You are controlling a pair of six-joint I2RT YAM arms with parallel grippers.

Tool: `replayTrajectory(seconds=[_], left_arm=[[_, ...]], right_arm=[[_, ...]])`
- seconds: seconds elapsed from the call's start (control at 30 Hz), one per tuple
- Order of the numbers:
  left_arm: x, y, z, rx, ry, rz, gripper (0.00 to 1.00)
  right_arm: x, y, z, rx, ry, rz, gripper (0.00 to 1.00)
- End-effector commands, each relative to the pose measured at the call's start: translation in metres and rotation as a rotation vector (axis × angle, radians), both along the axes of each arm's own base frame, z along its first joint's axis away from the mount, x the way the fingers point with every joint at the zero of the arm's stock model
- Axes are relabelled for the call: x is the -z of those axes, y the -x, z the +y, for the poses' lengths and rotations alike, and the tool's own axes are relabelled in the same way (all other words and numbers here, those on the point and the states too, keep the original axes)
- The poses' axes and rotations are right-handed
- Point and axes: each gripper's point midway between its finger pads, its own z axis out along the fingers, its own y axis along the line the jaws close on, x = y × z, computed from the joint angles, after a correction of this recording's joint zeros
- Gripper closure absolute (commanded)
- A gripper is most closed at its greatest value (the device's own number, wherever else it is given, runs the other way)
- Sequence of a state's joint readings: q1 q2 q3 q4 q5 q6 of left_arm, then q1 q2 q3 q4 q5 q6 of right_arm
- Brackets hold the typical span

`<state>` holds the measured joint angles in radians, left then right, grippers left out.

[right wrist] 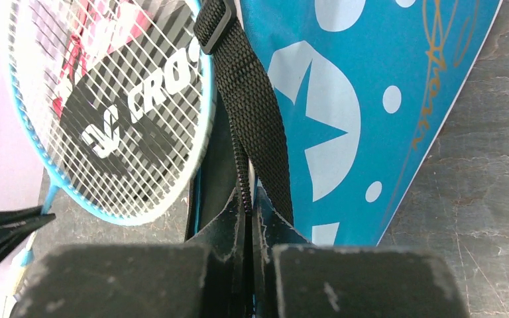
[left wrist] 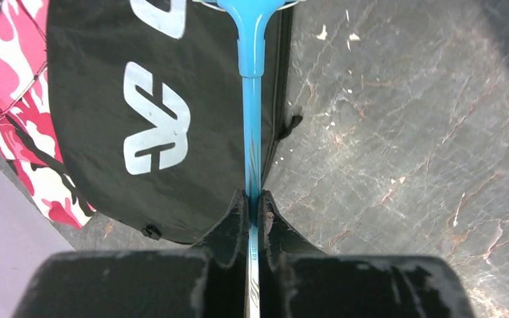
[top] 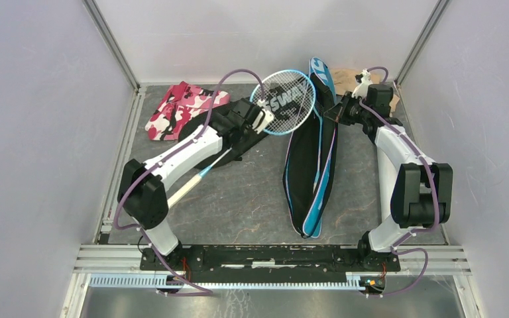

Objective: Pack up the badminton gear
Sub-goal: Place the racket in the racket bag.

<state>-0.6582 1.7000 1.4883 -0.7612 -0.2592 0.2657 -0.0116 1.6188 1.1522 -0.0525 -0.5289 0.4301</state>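
tabletop point(top: 245, 199): carries both covers; my arm bases sit at its near edge
blue racket cover point(top: 313, 165): far part held up off the table by my right gripper, right of centre; long axis near-to-far, far end tipped slightly right; nearer my right arm
black racket cover point(left wrist: 139, 79): flat under my left arm, just left of the racket shaft
blue racket point(top: 283, 103): long axis diagonal, handle near-left, head far-right; head points at the blue cover's far half; rim meets the cover's left edge in the top view, contact unclear
strap point(right wrist: 252, 106): black webbing along the blue cover's left edge
left end effector point(left wrist: 252, 209): clenched on the racket shaft, a little below the throat
right end effector point(right wrist: 248, 202): clenched on the strap, just right of the racket head
key relation: my guess, head must swing right into the cover while the right arm lifts the edge; opening not visible
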Motion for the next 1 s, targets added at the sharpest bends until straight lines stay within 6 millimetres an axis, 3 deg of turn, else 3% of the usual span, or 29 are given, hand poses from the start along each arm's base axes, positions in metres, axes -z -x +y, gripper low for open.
replayTrajectory(seconds=[0.0,0.17,0.3,0.53,0.97], left_arm=[[-0.004,0.006,0.004,0.043,-0.094,-0.057,0.98],[0.016,0.017,-0.005,0.077,-0.146,-0.025,0.98],[0.020,0.017,-0.023,0.103,-0.150,-0.028,0.98],[0.031,0.012,-0.070,0.132,-0.106,-0.005,0.98],[0.042,-0.006,-0.168,0.080,0.287,0.083,0.98]], right_arm=[[-0.047,-0.022,0.007,0.024,0.004,-0.135,1.00],[-0.056,-0.023,0.018,0.009,0.007,-0.156,1.00],[-0.051,-0.021,0.032,-0.019,0.010,-0.148,1.00],[-0.036,-0.016,0.052,-0.061,0.006,-0.110,1.00],[-0.010,-0.009,0.065,-0.097,-0.014,-0.061,1.00]])
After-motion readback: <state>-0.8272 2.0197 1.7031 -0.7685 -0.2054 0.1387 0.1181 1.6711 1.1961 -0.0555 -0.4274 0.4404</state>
